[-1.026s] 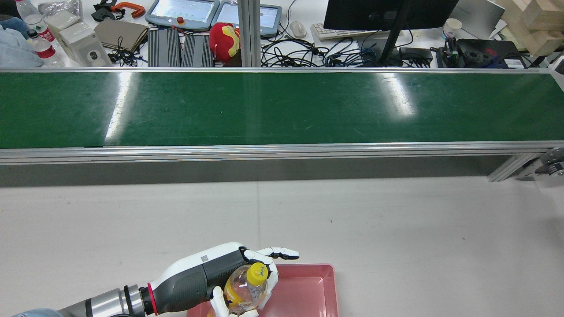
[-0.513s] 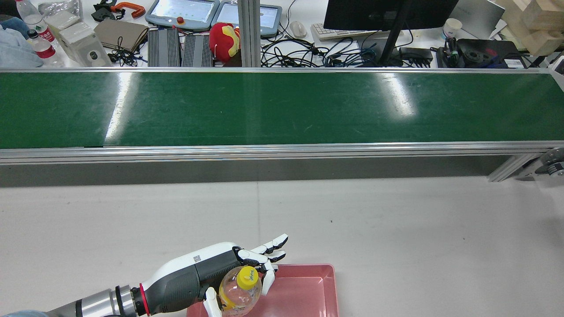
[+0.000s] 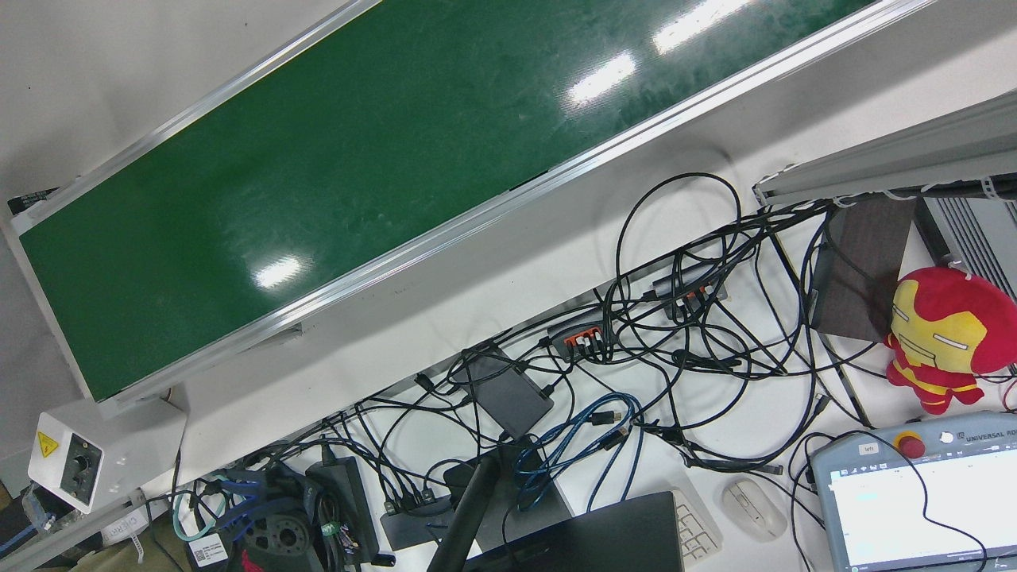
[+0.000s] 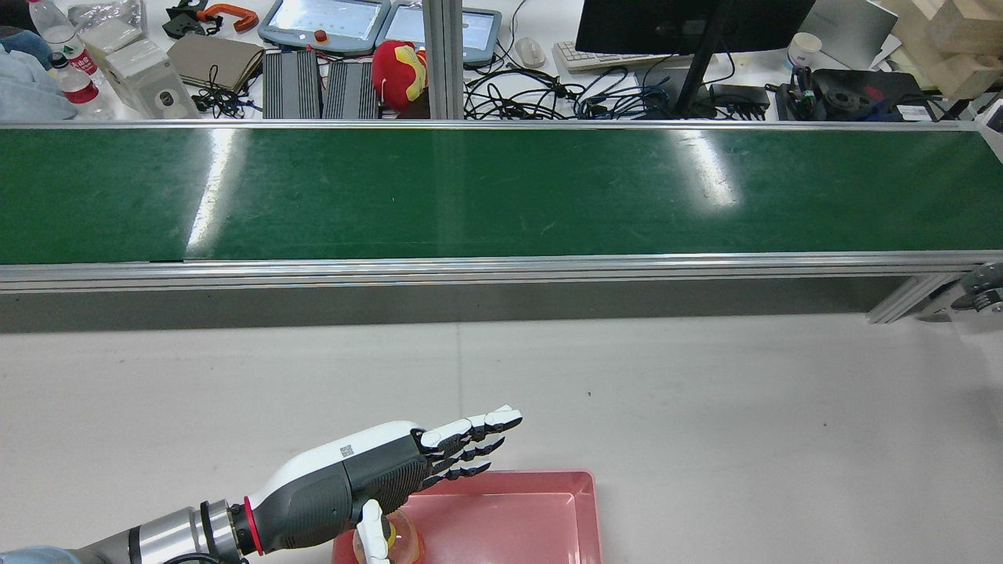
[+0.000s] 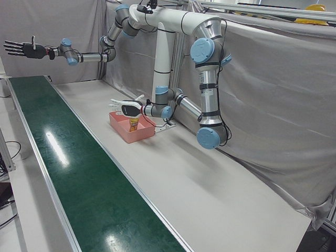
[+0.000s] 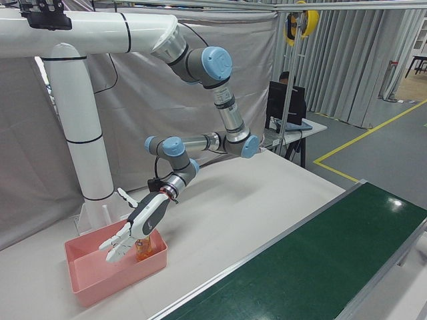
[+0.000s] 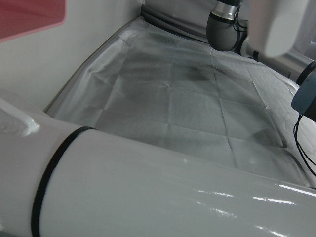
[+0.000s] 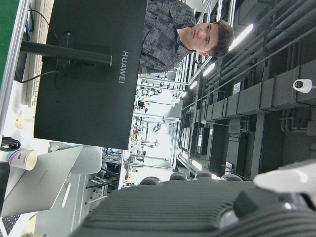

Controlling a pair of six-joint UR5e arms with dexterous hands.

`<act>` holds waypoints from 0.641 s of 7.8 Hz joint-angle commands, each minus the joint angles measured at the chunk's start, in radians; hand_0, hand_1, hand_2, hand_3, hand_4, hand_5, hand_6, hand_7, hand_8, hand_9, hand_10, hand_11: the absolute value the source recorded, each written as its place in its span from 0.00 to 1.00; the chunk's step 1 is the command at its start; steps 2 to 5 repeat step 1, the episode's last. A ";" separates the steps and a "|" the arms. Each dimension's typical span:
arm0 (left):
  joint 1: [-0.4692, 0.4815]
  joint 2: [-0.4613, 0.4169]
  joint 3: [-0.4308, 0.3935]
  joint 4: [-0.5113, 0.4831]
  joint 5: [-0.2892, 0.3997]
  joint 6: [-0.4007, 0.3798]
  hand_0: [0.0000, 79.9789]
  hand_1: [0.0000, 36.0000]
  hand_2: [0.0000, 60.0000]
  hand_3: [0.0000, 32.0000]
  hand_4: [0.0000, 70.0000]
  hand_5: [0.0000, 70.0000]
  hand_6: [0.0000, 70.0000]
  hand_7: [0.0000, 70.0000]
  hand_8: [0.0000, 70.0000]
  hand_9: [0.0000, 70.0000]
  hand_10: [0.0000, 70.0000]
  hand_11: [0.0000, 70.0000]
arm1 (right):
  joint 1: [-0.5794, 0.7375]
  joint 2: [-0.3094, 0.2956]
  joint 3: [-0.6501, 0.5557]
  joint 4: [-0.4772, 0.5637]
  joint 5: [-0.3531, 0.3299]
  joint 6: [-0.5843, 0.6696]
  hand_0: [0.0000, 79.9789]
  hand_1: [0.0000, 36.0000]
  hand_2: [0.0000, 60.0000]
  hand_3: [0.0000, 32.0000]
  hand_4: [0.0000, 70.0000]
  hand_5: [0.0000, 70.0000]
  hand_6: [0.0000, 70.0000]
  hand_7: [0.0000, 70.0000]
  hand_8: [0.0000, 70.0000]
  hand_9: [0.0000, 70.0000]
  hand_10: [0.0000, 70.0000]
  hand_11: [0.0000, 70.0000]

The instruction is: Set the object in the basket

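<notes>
A clear bottle (image 4: 389, 539) with a yellow cap and yellow label stands in the near-left corner of the pink basket (image 4: 548, 509). My left hand (image 4: 392, 470) hovers just above it, fingers stretched out flat, holding nothing; its thumb hides part of the bottle. The left-front view shows the same hand (image 5: 126, 107) over the bottle (image 5: 134, 123) in the basket (image 5: 137, 135). So does the right-front view: hand (image 6: 137, 227), bottle (image 6: 141, 248), basket (image 6: 93, 280). My right hand (image 5: 21, 49) is raised high over the far end of the belt, fingers spread and empty.
The green conveyor belt (image 4: 501, 192) runs across the table beyond the basket, and grey tabletop (image 4: 705, 407) lies between them. Behind the belt is a desk with cables, a monitor (image 4: 689, 23) and teach pendants. A person sits behind the monitor (image 8: 89, 64).
My left hand has opened and straightened its fingers, letting go of the bottle. The bottle has dropped from the hand down into the basket.
</notes>
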 commanded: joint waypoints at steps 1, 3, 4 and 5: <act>-0.136 0.003 -0.078 0.005 0.001 -0.029 0.88 0.05 0.00 0.28 0.08 0.23 0.00 0.00 0.07 0.07 0.06 0.12 | 0.000 0.000 0.000 0.000 -0.001 0.000 0.00 0.00 0.00 0.00 0.00 0.00 0.00 0.00 0.00 0.00 0.00 0.00; -0.136 0.003 -0.078 0.005 0.001 -0.029 0.88 0.05 0.00 0.28 0.08 0.23 0.00 0.00 0.07 0.07 0.06 0.12 | 0.000 0.000 0.000 0.000 -0.001 0.000 0.00 0.00 0.00 0.00 0.00 0.00 0.00 0.00 0.00 0.00 0.00 0.00; -0.136 0.003 -0.078 0.005 0.001 -0.029 0.88 0.05 0.00 0.28 0.08 0.23 0.00 0.00 0.07 0.07 0.06 0.12 | 0.000 0.000 0.000 0.000 -0.001 0.000 0.00 0.00 0.00 0.00 0.00 0.00 0.00 0.00 0.00 0.00 0.00 0.00; -0.136 0.003 -0.078 0.005 0.001 -0.029 0.88 0.05 0.00 0.28 0.08 0.23 0.00 0.00 0.07 0.07 0.06 0.12 | 0.000 0.000 0.000 0.000 -0.001 0.000 0.00 0.00 0.00 0.00 0.00 0.00 0.00 0.00 0.00 0.00 0.00 0.00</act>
